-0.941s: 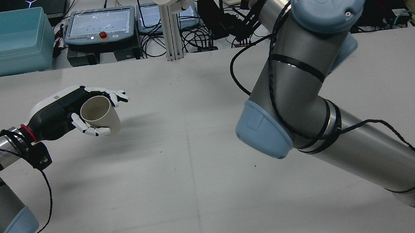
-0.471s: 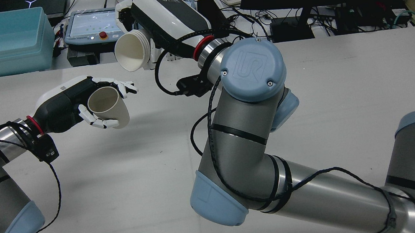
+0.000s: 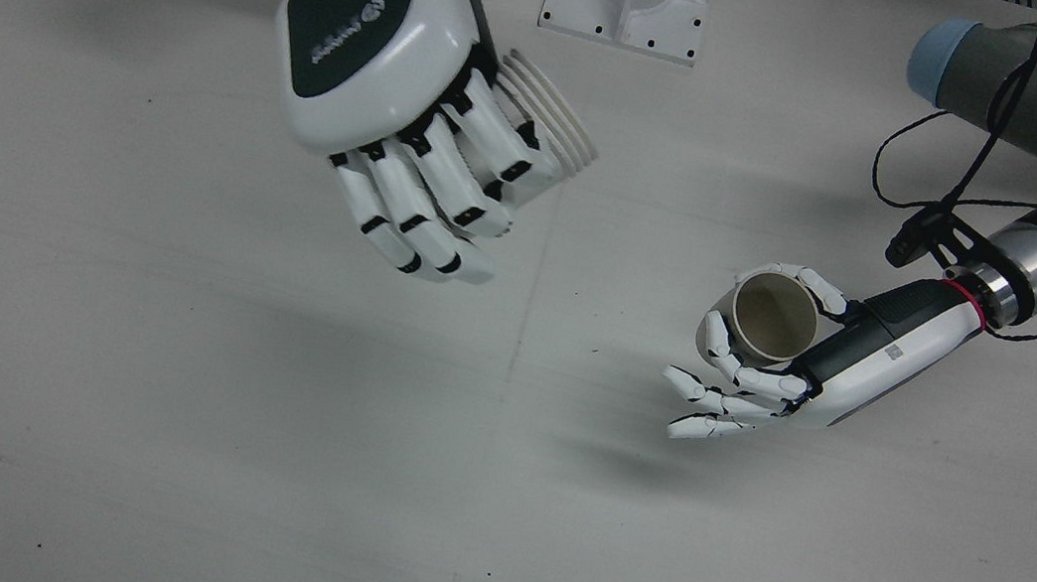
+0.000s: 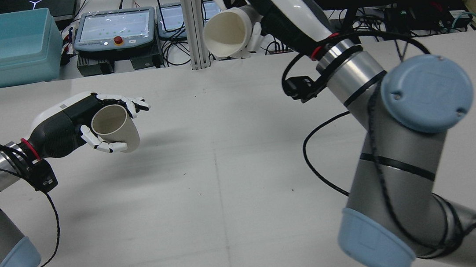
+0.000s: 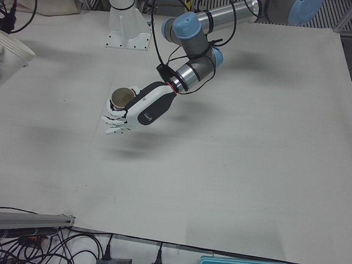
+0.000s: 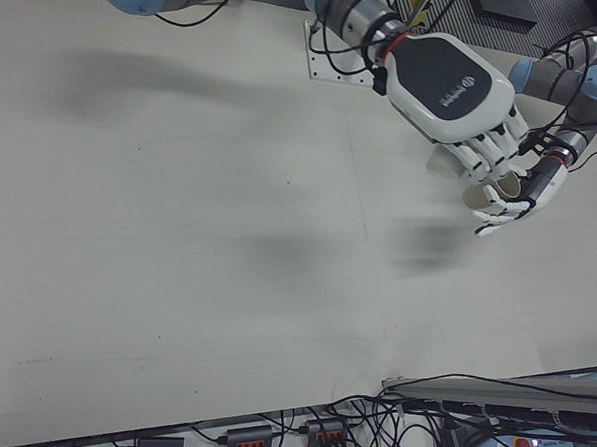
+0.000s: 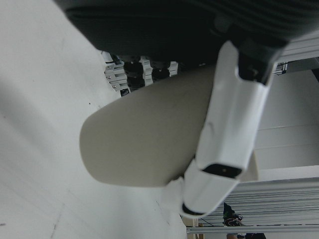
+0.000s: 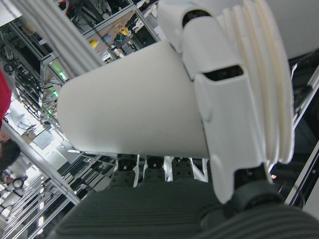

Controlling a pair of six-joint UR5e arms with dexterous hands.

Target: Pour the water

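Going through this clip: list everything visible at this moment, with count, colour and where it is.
beige cup: 1, beige, held above the table in the left hand, mouth up.
white cup: 1, white with ribbed rim, held high in the right hand, tipped on its side.
table: 1, white, under both arms.
bin: 1, teal, behind the table's far left corner in the rear view.
teach pendants: 2, grey with screens, behind the table.
mounting post: 1, silver, at the table's far edge.
left hand: 1, white and black, shut on the beige cup.
right hand: 1, white and black, shut on the white cup.
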